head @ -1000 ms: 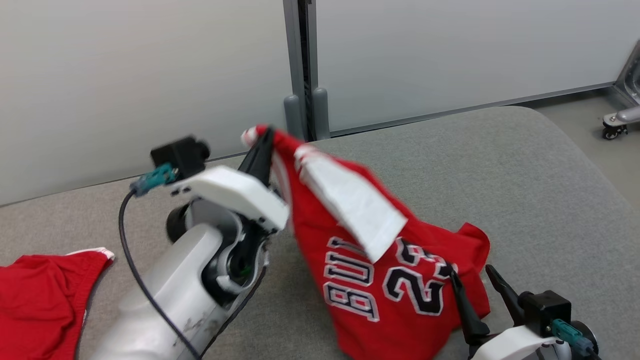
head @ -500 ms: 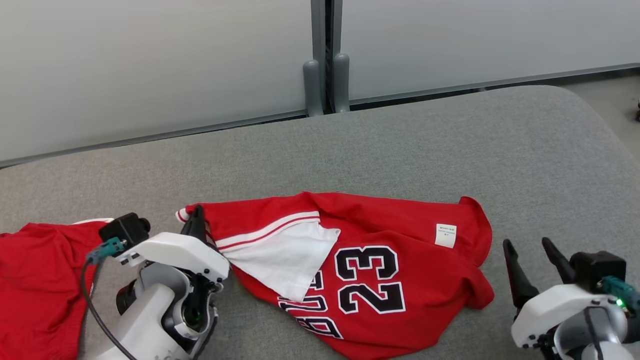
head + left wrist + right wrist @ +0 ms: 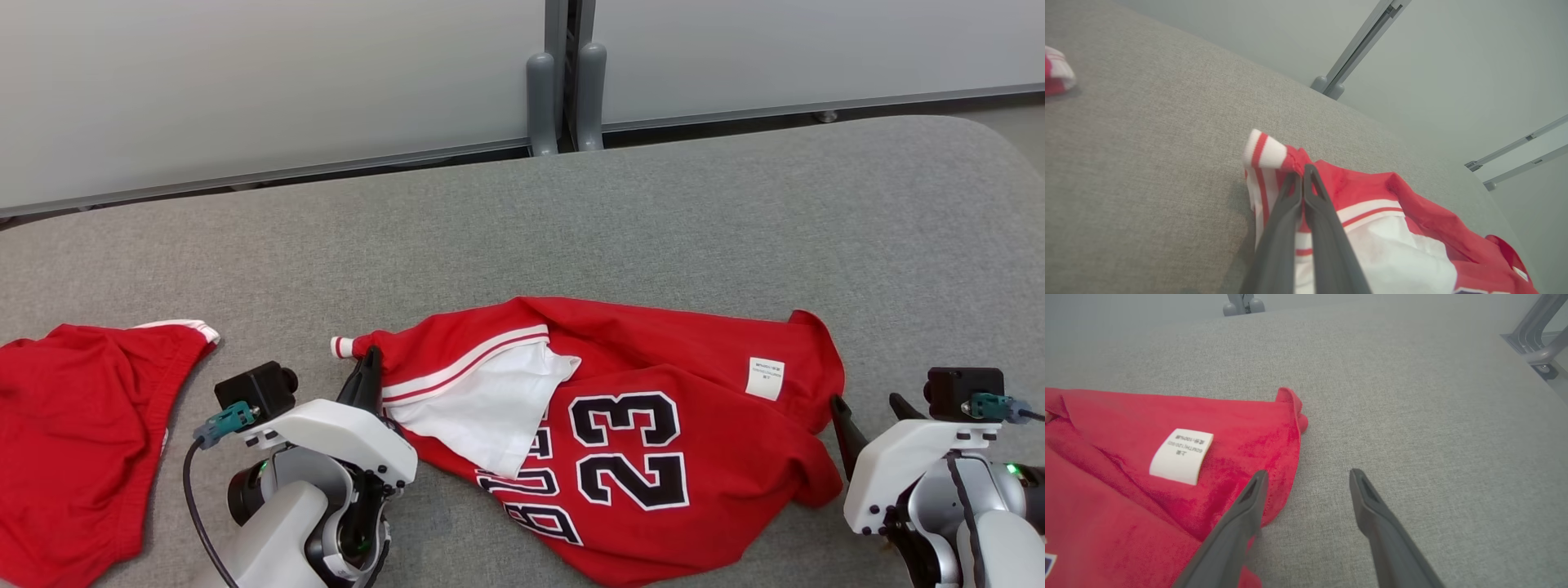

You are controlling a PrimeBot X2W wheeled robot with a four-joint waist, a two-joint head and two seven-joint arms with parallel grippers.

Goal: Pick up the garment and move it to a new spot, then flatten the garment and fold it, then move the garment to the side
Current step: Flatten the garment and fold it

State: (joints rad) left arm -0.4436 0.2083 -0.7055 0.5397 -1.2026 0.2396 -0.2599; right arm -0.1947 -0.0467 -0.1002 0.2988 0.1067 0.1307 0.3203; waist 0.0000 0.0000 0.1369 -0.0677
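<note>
I have lowered the jersey (image 3: 653, 457) from mid-air. Lower left, my left gripper (image 3: 371, 363) pinches its striped corner; lower right, my right gripper (image 3: 865, 400) gapes at the hem. Beyond, it lies crumpled mid-frame on the grey cushion (image 3: 735, 204). I reckon it is soft and light, best taken by corners.

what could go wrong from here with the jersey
1. The left gripper pinches only a striped corner of the jersey, so a hard pull might slip it free.
2. The open right gripper has one finger over the hem and one beside it, so closing may miss the cloth.
</note>
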